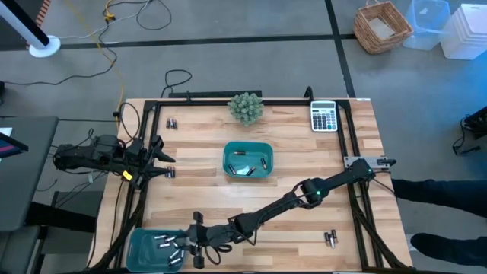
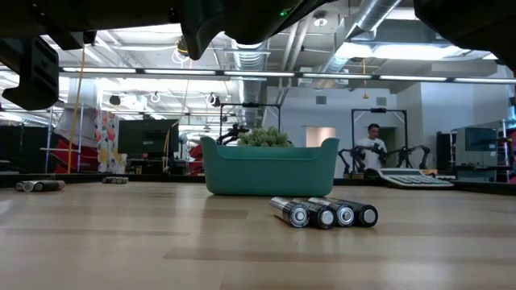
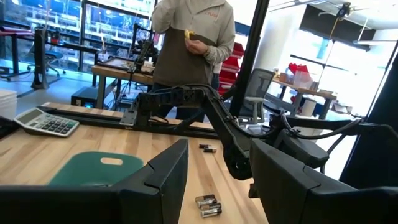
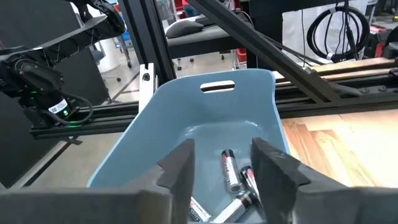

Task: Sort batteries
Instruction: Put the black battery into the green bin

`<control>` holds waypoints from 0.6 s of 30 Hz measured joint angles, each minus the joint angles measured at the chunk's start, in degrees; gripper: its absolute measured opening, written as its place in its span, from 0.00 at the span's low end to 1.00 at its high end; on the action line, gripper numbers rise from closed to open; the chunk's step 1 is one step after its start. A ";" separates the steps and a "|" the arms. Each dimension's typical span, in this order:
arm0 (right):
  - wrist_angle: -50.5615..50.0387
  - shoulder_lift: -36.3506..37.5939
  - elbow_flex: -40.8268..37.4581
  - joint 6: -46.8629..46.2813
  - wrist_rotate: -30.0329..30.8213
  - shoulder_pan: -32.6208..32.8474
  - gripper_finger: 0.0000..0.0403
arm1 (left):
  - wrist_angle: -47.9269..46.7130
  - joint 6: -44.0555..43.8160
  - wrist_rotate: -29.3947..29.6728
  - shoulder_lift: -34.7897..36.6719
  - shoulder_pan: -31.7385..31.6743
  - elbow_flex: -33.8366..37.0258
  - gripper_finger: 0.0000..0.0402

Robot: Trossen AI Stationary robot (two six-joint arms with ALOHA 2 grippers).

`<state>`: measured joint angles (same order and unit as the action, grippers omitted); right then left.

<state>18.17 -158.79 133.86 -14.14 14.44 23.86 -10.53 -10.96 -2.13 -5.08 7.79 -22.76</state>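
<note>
So the right pincer is stretched across to the table's front-left corner, hanging over the teal tray there. Its fingers are spread apart with nothing between them, and a few batteries are lying loose in the tray right below. A second teal tray in the middle of the table has some cells in it too. More batteries sit loose near the front-right corner. Left pincer waits at the left edge, fingers apart, empty.
</note>
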 joint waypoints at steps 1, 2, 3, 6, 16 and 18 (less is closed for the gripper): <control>0.04 0.17 -0.01 0.96 0.00 0.00 0.44 | -0.05 0.00 -0.01 0.00 0.00 0.00 0.41; 0.13 0.34 -0.02 2.04 0.00 0.02 0.45 | -0.10 0.00 -0.02 0.00 0.00 0.00 0.41; 0.17 0.78 -0.02 3.14 0.00 0.04 0.46 | -0.12 0.00 -0.02 0.00 -0.01 0.00 0.41; -1.51 3.14 -0.09 6.35 0.03 0.04 0.46 | -0.45 0.00 -0.02 0.00 -0.01 0.00 0.41; -10.83 9.92 0.00 15.62 3.36 -0.40 0.45 | -0.43 0.02 0.17 0.00 -0.02 0.00 0.41; -11.66 10.17 0.00 16.02 3.58 -0.86 0.45 | -0.44 0.02 0.49 0.00 -0.01 0.00 0.41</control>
<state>6.51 -148.62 133.86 1.88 18.02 23.00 -10.97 -10.94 -1.64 -5.08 7.78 -22.76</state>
